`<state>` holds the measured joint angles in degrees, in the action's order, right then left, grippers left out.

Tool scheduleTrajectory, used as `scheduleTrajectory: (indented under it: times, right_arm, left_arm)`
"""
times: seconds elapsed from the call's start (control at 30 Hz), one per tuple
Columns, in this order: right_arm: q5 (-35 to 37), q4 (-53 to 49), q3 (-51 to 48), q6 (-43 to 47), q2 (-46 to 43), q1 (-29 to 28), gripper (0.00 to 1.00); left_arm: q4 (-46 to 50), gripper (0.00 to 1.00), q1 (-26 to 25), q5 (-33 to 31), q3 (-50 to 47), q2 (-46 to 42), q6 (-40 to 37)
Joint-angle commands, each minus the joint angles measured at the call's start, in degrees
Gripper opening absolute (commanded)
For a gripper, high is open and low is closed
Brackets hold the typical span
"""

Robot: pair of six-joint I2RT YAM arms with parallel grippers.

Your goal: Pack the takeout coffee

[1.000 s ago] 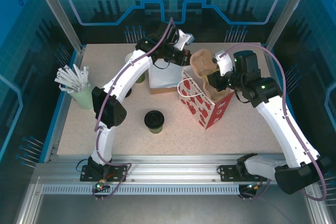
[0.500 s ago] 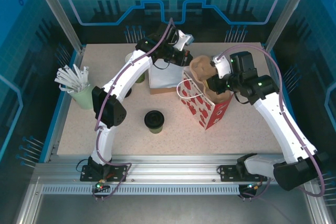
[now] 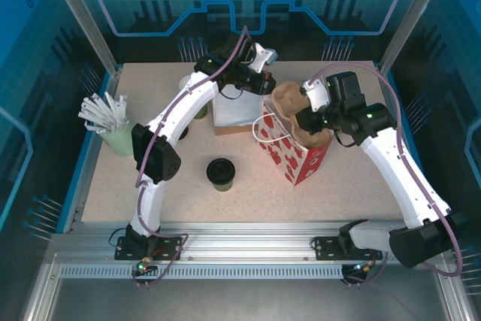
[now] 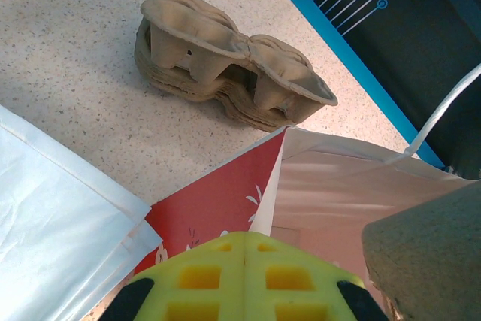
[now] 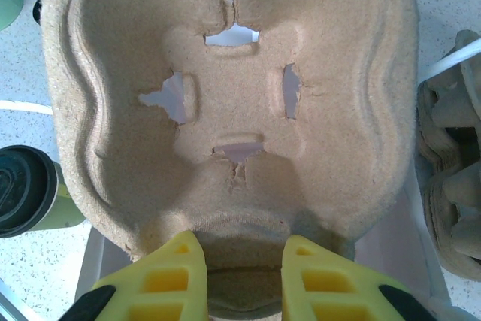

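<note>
A red bag [image 3: 289, 152] printed in white is seen standing on the counter [image 3: 168, 194], its rim pinched by the left tool [image 4: 244, 253], whose fingers are pressed together. A brown pulp tray [image 5: 225, 73] is gripped at its edge by the right tool [image 5: 244, 246] over the bag's mouth. The takeout coffee [image 3: 221, 174] is stood upright, long axis vertical, black lid [image 3: 221, 168] upward, well apart from both tools.

The speckled table [image 3: 353, 186] carries a mint cup of white sticks [image 3: 118, 139] at nine o'clock and a dark green coffee cup [image 3: 221, 174] at seven. A red bag [image 3: 297, 157] stands at three with stacked pulp trays [image 4: 225, 58] near it, and a white bag [image 3: 234, 114] at twelve.
</note>
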<state>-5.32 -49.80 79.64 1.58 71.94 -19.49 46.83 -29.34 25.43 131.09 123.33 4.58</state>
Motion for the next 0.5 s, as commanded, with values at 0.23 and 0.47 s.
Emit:
scheduleTrajectory:
  times: [0.23,0.47]
  right_arm:
    - [1.9,-5.0,2.4,1.5,2.0,-1.3,0.20]
    - [3.9,-6.2,3.3,2.0,2.9,-2.2,0.20]
  left_arm:
    - [-1.4,0.00,1.0,1.2,-1.0,-2.3,-0.6]
    - [-2.2,0.00,1.0,1.5,-1.4,-2.3,-0.5]
